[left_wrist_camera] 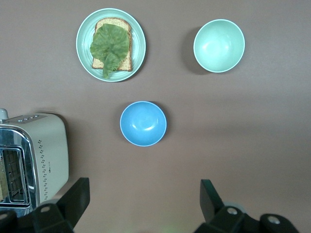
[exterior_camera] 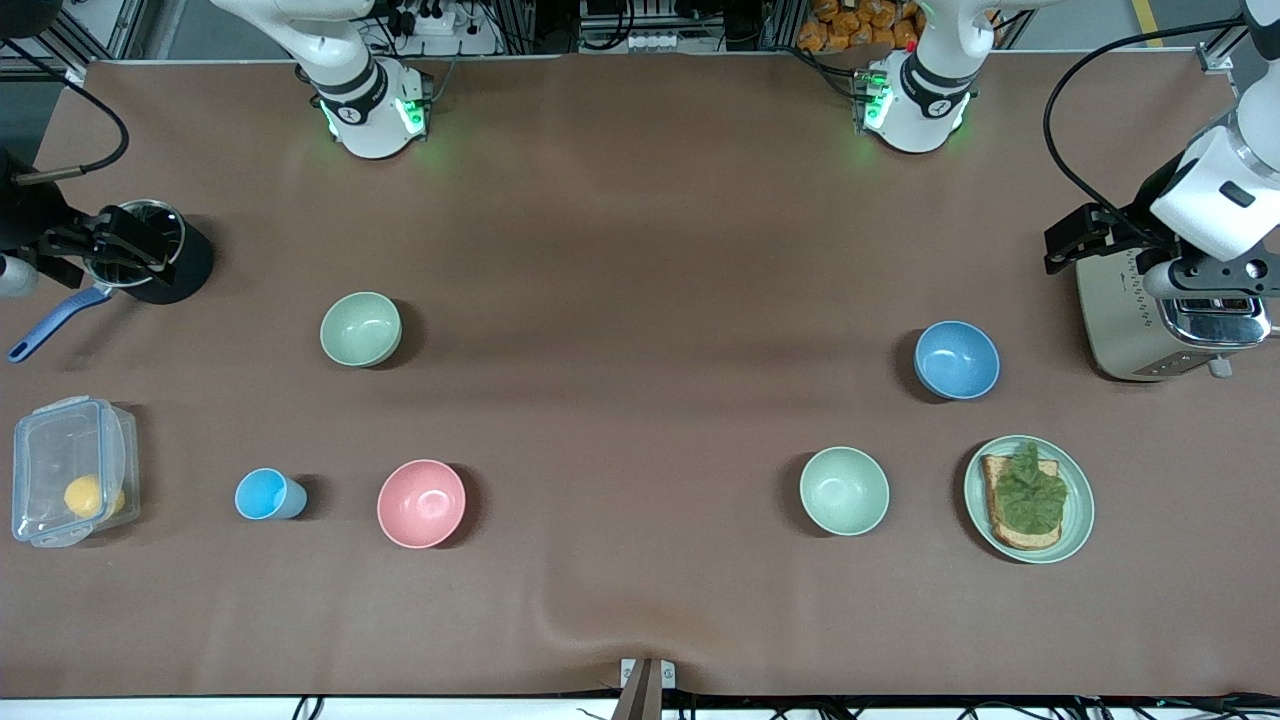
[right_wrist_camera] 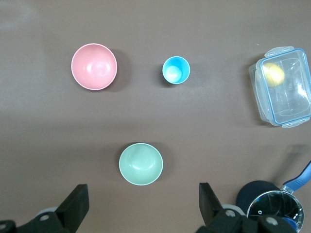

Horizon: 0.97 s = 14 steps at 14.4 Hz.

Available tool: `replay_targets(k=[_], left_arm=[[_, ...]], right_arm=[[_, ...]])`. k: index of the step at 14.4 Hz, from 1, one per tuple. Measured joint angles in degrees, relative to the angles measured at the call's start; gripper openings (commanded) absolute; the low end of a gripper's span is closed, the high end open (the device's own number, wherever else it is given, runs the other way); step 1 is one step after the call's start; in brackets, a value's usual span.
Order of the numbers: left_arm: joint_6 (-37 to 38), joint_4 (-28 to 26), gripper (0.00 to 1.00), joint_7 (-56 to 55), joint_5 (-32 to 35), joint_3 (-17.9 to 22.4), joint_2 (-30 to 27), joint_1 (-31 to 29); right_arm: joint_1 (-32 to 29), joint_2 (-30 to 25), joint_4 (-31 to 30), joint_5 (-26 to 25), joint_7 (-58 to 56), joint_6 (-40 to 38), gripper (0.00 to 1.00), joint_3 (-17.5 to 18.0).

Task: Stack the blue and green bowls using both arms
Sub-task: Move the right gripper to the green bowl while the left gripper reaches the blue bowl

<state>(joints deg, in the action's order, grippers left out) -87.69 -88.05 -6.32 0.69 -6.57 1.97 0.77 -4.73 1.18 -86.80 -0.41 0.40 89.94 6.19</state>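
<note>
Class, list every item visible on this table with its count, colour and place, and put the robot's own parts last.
blue bowl: 1, mid-blue, beside the toaster.
green bowl: 1, sage, toward the right arm's end.
mint bowl: 1, pale green, beside the plate.
pink bowl: 1, beside the cup.
cup: 1, light blue.
plate: 1, green, bearing toast with lettuce.
toaster: 1, cream.
plastic box: 1, clear, holding a yellow item.
pot: 1, black.
left gripper: open, over the toaster.
right gripper: open, over the pot.
</note>
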Motion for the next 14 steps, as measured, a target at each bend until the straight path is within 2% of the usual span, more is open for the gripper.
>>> replay_targets(k=[7,10,12,14], left_arm=[[0.17,-0.01,1.00,0.00,0.00,1.11,0.13,-0.39],[-0.94,-2.45,1.00,0.41,0.00,1.86,2.33,-1.29],[-5.62,-6.27,1.00,0.59,0.00,1.95,5.21,-2.64],[-13.88,-12.11,1.00,1.41,1.55,2.02,7.86,-3.92]], right_arm=[[0.00,0.11,-0.02,0.00,0.00,-0.08,1.00,0.00],[0.00,1.21,-0.14,0.00,0.00,-0.32,1.00,0.00],[0.01,1.90,-0.15,0.00,0.00,-0.44,1.00,0.02],[0.01,2.72,-0.59,0.00,0.00,-0.36,1.00,0.05]])
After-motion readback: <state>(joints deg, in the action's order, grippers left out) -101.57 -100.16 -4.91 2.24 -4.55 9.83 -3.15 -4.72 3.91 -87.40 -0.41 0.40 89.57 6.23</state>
